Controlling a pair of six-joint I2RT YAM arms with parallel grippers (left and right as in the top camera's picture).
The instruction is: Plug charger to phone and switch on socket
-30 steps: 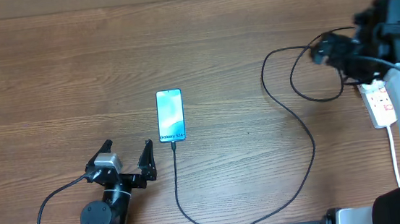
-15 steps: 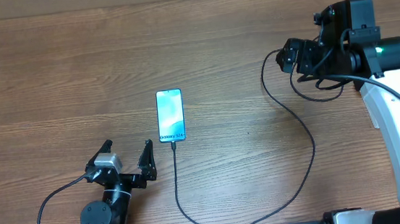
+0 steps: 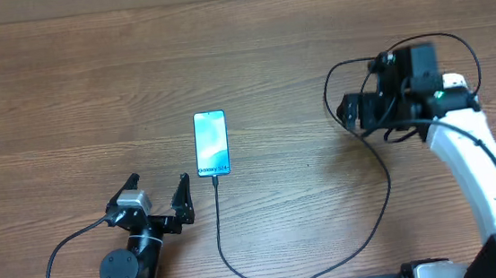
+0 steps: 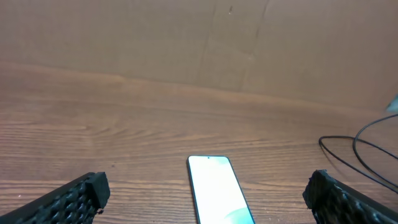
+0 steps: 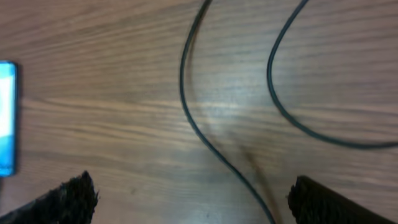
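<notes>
Phone lies screen-up and lit, mid-bench. Charger plug tip meets its near short edge; the cable curves right and loops beneath right pincer, jaws wide apart, empty. Left pincer sits near the phone, jaws apart, empty.

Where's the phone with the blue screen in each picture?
Overhead: the slim rectangular blue-screened phone lies left of centre.
Left wrist: bottom centre, screen glaring white.
Right wrist: only a blue sliver at the left edge.
Shared landmark: the thin black cable, in all three views.
</notes>
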